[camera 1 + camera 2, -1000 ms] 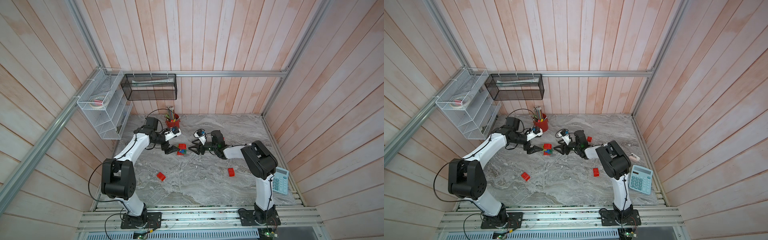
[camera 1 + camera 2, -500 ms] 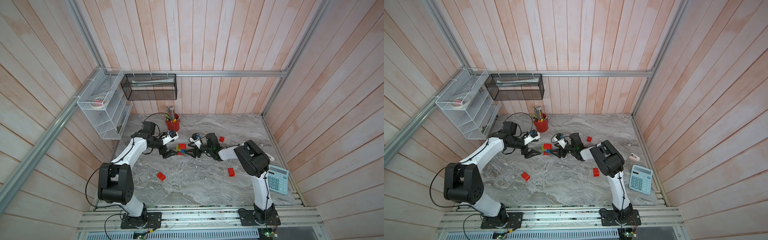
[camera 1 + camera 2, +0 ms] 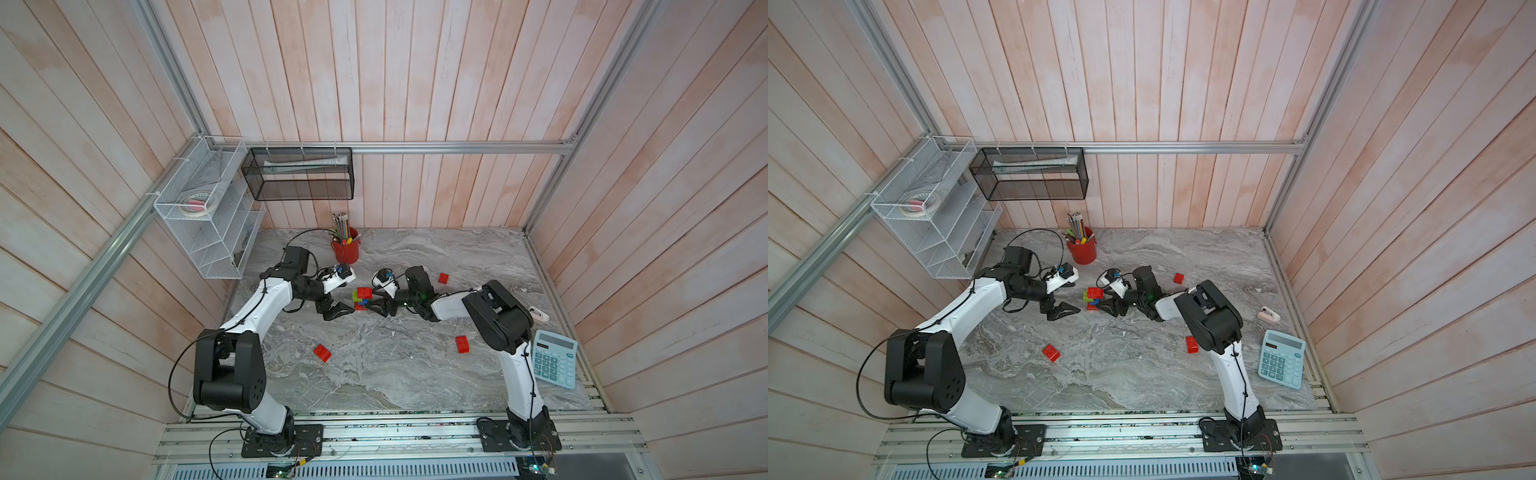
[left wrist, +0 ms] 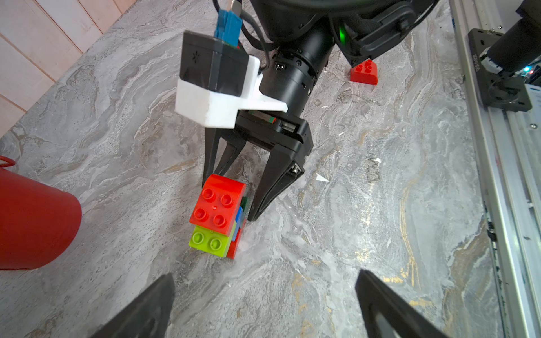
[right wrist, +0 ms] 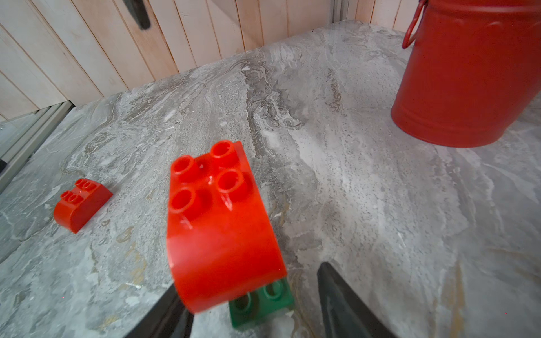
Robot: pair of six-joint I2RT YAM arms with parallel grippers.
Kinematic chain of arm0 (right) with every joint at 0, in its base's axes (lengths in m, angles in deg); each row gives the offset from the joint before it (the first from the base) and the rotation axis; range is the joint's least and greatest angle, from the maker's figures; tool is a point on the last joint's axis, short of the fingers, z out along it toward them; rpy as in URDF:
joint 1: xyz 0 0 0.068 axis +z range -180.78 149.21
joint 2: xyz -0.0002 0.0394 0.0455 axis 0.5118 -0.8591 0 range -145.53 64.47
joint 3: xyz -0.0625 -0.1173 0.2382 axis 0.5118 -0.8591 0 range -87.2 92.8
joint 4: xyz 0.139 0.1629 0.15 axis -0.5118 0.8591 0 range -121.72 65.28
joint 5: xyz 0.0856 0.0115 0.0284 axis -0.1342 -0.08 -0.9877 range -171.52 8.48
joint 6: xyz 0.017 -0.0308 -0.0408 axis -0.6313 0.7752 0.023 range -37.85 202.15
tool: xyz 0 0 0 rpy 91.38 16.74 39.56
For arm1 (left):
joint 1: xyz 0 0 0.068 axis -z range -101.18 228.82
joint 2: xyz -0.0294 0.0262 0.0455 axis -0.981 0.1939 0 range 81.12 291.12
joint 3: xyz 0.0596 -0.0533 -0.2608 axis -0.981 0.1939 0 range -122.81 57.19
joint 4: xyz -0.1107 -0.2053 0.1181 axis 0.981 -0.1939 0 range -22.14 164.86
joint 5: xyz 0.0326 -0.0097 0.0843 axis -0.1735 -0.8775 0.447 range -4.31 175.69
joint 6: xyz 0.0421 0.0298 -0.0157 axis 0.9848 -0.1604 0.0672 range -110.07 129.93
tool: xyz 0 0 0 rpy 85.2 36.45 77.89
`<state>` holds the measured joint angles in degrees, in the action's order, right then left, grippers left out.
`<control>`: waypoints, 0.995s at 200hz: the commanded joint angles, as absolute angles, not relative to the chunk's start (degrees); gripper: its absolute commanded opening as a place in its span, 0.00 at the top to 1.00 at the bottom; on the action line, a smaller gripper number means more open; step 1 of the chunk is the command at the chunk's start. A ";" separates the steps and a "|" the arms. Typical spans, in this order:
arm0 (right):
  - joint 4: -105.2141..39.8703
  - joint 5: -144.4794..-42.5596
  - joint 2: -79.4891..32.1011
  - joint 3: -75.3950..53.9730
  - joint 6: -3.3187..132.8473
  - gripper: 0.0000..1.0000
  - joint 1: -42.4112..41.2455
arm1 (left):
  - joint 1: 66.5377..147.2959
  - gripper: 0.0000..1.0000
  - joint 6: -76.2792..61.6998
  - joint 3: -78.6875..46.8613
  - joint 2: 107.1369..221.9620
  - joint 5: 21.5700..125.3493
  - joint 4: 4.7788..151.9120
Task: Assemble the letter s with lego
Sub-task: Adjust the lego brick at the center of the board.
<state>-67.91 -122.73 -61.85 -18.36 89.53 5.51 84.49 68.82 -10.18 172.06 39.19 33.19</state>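
Red plastic is lying nearest you on the grey marble table point(image 3: 395, 374): a near-left brick point(image 3: 322, 353) and a near-right brick point(image 3: 461, 344) are sitting loose and well apart. A pale blue calculator point(image 3: 555, 365) is resting at the table's right edge.

Farther in, around mid-table, the lego stack point(image 3: 361, 297) is standing upright between your two grippers. A red top brick point(image 4: 218, 202) is crowning it, and a lime green brick point(image 4: 209, 241) is jutting out just beneath on the left. A blue brick point(image 4: 240, 215) and a dark green brick point(image 5: 263, 301) are peeking out lower on the right.

Your left gripper point(image 3: 338, 311) is hanging just left of the stack, clear of it. Its jaws are spread wide and carrying nothing.

Your right gripper point(image 4: 228, 203) is reaching in from the right, with its jaws standing partly apart, one on either side of the stack. In the right wrist view, bare table is showing between one finger point(image 5: 342, 304) and the dark green brick, so it is not clamping.

Beyond the right arm, a far red brick point(image 3: 443, 278) is lying alone. Farthest back, the red pencil cup point(image 3: 346, 251) is standing near the back wall, slightly to the left of the stack.
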 commanded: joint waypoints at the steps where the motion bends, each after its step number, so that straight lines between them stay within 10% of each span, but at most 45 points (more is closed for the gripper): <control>1: -65.57 -123.12 -63.17 -16.51 91.28 0.35 6.19 | 84.18 0.00 69.72 -9.35 170.93 38.32 31.82; 199: -60.51 -122.78 -64.41 -13.81 93.75 0.62 6.97 | 83.97 0.00 72.28 -9.24 171.56 39.99 28.33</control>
<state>-61.24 -122.64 -63.16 -14.82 93.24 6.58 84.34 71.40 -10.16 172.06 39.67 29.35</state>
